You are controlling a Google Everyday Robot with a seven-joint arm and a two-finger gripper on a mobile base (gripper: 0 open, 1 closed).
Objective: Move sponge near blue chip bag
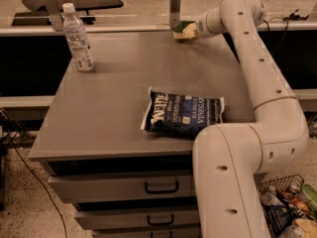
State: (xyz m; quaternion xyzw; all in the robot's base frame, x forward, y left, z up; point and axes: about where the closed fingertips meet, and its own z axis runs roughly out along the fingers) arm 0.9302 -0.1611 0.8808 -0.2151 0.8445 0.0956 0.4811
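The sponge (pixel 183 29), dark green on top with pale yellow foam below, is at the far edge of the grey table (pixel 114 108), right at the tip of my arm. My gripper (pixel 192 29) is shut on the sponge from the right and holds it just above the tabletop. The blue chip bag (pixel 184 114), navy with white lettering, lies flat near the table's front right, well in front of the sponge. My white arm curves around the table's right side.
A clear water bottle (pixel 78 37) stands upright at the table's back left. A metal post (pixel 175 6) rises just behind the sponge. Drawers (pixel 124 187) sit under the tabletop. A basket of items (pixel 287 207) is on the floor at the right.
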